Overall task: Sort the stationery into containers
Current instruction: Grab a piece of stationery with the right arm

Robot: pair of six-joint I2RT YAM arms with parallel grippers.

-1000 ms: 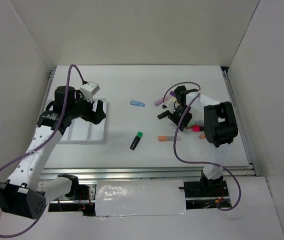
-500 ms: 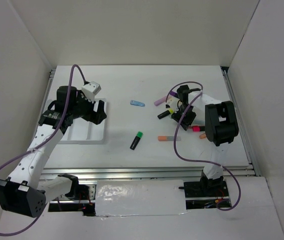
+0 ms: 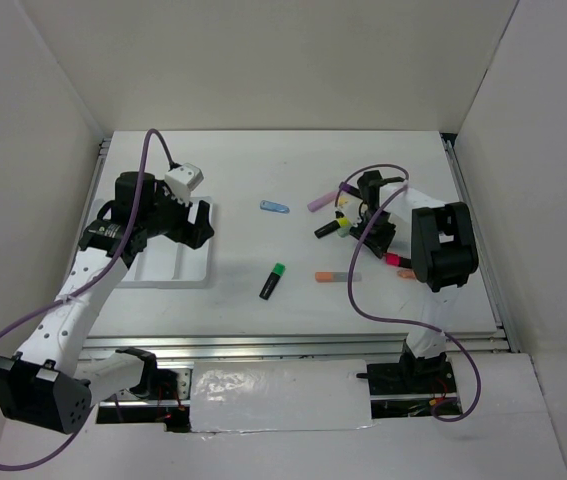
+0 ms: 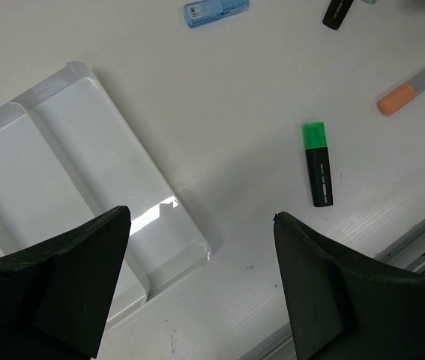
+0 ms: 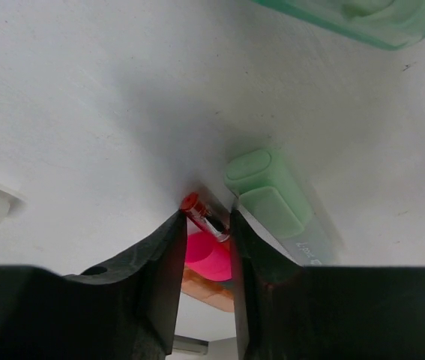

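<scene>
Sorting looks barely begun: the white tray (image 4: 70, 142) shows only bare compartments under the left hand (image 4: 201, 219), fingers spread apart, while the right hand (image 5: 205, 241) is closing around a thin red pen (image 5: 199, 211) at the right of the table (image 3: 263, 170), a green-capped highlighter (image 4: 317, 166) lying loose mid-table.

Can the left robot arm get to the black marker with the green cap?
Probably yes. The left gripper hangs open over a corner of the white plastic tray, and the green-capped black marker lies alone nearby with nothing between.
</scene>
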